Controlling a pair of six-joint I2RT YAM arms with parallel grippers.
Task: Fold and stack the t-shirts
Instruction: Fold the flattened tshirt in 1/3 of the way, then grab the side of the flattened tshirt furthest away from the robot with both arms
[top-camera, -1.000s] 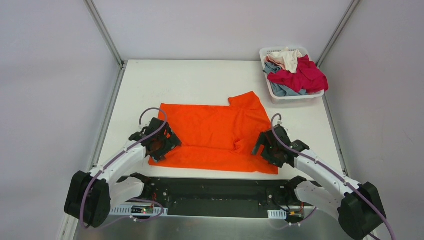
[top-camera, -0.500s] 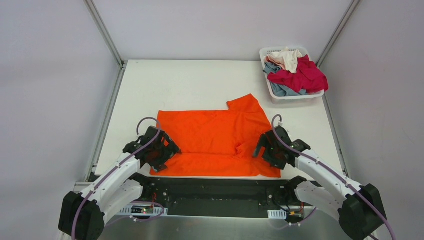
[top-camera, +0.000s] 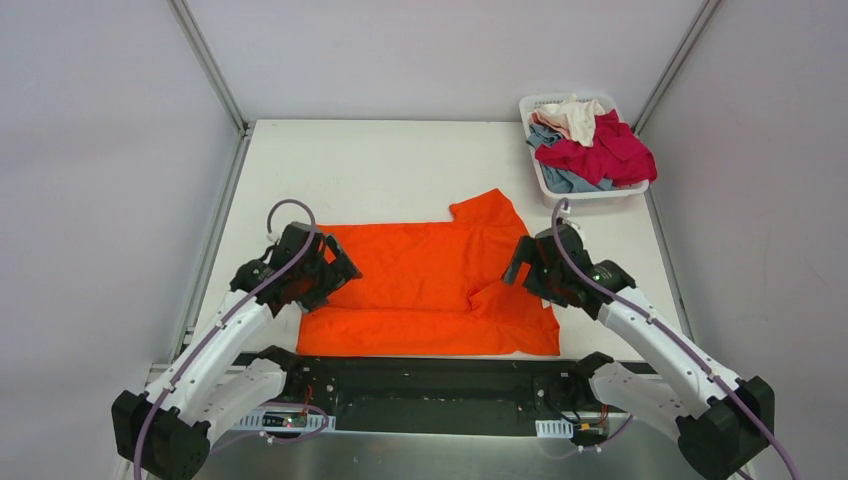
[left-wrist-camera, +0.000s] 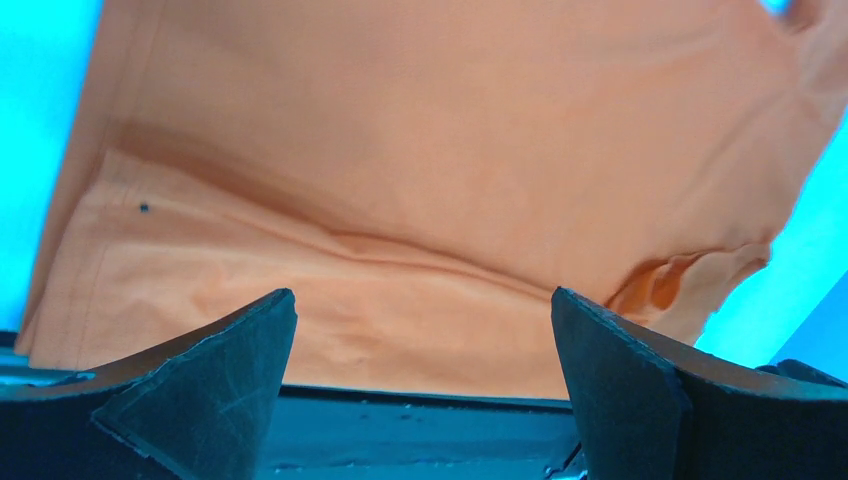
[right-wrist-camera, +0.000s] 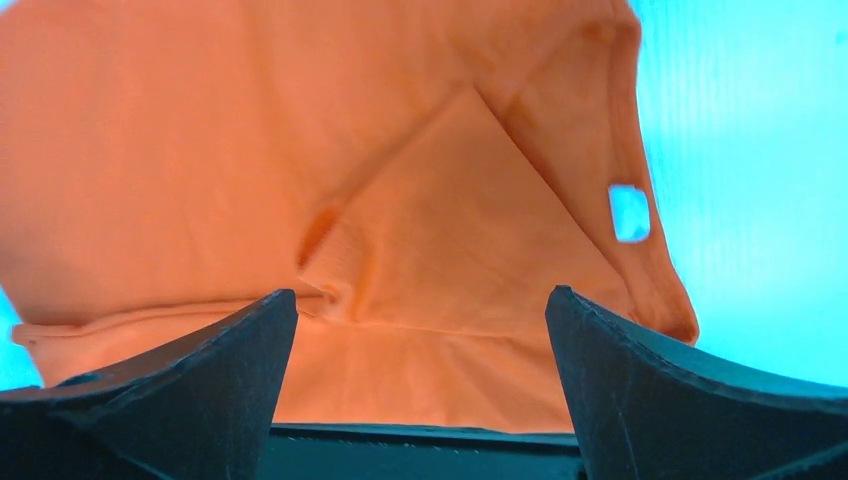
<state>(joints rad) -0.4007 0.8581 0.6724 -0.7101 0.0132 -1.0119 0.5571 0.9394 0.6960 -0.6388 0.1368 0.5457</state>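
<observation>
Your orange t-shirt (top-camera: 420, 280) lies spread on the near half of the bench (top-camera: 400, 170), between the two arms, with its near hem right along the bench's front edge. One sleeve (top-camera: 487, 207) sticks out at the far right corner. A long crease runs from side to side across the near part of the cloth, and there is a bunched wrinkle (top-camera: 488, 297) on the right side.

Your left end effector (top-camera: 318, 282) sits over the shirt's left edge. Its jaws are spread wide with nothing between them; in the left wrist view, the left end effector (left-wrist-camera: 420, 300) frames the flat cloth and the crease.

Your right end effector (top-camera: 528, 277) is over the shirt's right edge, just beside the wrinkle. Its jaws are also wide apart and hold nothing. In the right wrist view, the right end effector (right-wrist-camera: 420, 295) frames a diagonal fold and a small white label on the cloth near its edge.

At the far right corner of the bench, well apart from the orange shirt, stands the white basket (top-camera: 583, 197). It holds the other t-shirts in a loose heap: a crimson one (top-camera: 605, 150) on top, a grey-blue one (top-camera: 563, 180) under it, and a cream one (top-camera: 577, 115) at the far end.
</observation>
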